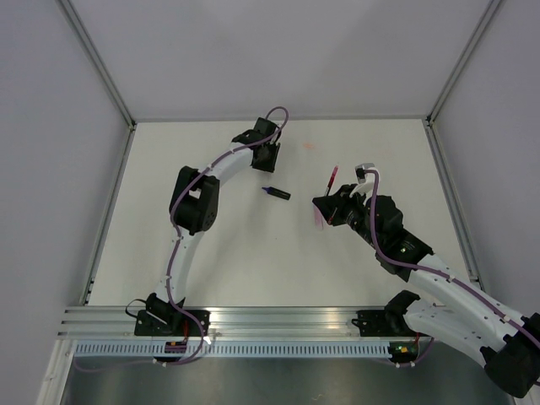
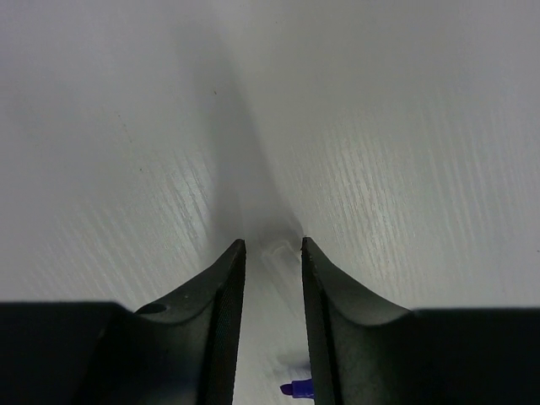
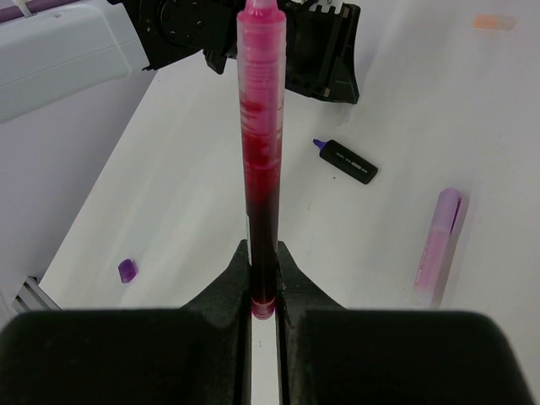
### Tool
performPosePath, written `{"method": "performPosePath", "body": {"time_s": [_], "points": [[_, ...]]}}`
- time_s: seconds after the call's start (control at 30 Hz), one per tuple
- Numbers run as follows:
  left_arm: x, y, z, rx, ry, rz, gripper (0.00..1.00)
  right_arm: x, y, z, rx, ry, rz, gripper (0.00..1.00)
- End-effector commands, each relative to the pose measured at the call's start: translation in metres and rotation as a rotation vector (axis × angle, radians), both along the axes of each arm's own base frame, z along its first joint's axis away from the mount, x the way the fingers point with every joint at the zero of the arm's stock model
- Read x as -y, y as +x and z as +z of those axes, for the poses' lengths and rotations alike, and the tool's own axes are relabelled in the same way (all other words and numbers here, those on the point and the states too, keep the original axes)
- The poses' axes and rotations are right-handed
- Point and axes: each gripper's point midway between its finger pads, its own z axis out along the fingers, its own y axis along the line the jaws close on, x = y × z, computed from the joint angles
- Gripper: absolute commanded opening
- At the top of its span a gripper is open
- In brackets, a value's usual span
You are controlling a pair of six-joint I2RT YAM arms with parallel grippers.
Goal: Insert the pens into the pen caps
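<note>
Since the pink-red pen looks light, stiff and slick, I'd grip mid-barrel; my right hand clamps its tail, right of table centre. Left hand apart, empty, by far edge.

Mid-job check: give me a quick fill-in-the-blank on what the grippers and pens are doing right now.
1. The right gripper is ___ on the pink-red pen.
2. The left gripper is ___.
3. The dark pen lies on the table with its purple tip bare, so its ___ is off.

Missing words: shut; open; cap.
</note>
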Motion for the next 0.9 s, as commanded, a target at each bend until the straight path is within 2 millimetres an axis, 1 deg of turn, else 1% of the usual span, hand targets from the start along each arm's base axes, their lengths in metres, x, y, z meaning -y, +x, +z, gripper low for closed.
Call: {"method": "performPosePath", "body": {"time_s": [0.0, 0.17, 0.4, 0.57, 0.73, 0.87], "points": [[-0.004, -0.002, -0.007, 0.006, 0.088, -0.036, 0.37, -0.001, 0.001, 0.011, 0.033, 0.028, 0.001, 0.00], [-0.005, -0.008, -0.011, -0.008, 0.114, -0.038, 0.37, 0.000, 0.000, 0.011, 0.036, 0.026, 0.002, 0.00], [-0.011, -0.013, -0.009, -0.032, 0.121, 0.013, 0.38, 0.000, 0.001, 0.008, 0.031, 0.020, -0.001, 0.00], [-0.012, -0.017, -0.002, -0.056, 0.090, 0.058, 0.39, 0.000, 0.001, 0.010, 0.033, 0.023, -0.001, 0.00], [-0.012, -0.021, -0.002, -0.093, 0.054, 0.088, 0.42, 0.000, 0.002, 0.008, 0.030, 0.019, -0.002, 0.00], [-0.012, -0.023, -0.005, -0.122, 0.028, 0.110, 0.42, -0.001, 0.001, 0.009, 0.031, 0.020, 0.002, 0.00]]}}
